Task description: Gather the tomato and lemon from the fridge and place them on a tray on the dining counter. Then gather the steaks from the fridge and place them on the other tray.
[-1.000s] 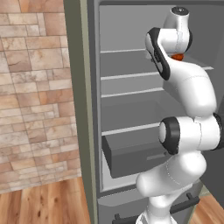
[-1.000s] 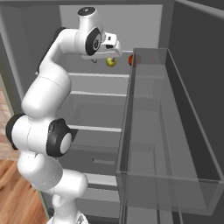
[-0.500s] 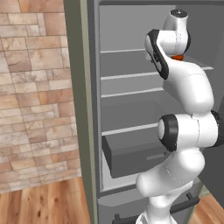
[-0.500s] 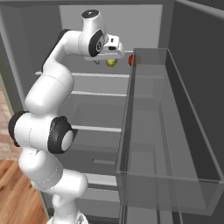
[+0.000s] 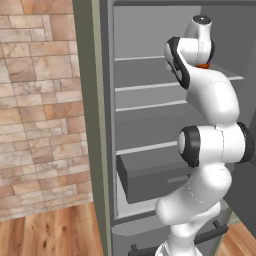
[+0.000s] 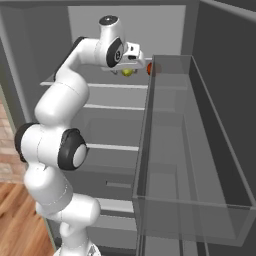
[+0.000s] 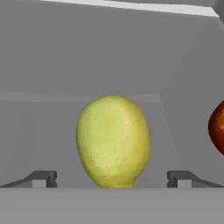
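The fridge (image 5: 140,115) stands open with my arm reaching onto its upper shelf. In the hand view the yellow-green lemon (image 7: 113,140) sits straight ahead on that shelf, between the two fingertips (image 7: 43,178) of my open gripper (image 7: 111,179), with a gap on each side. The red-orange tomato (image 7: 217,127) lies just to its right, cut off by the frame edge. From the right base view my gripper (image 6: 131,64) hangs over the lemon (image 6: 128,72), with the tomato (image 6: 150,68) beside it. The steaks, trays and dining counter are out of view.
A see-through door bin (image 6: 190,150) on the open fridge door stands close to the right of my arm. Lower shelves and a dark drawer (image 5: 150,175) lie below. A brick wall (image 5: 35,100) and wooden floor (image 5: 50,235) are to the fridge's left.
My hand has eased a little further into the fridge toward the lemon. The jaws have stayed open.
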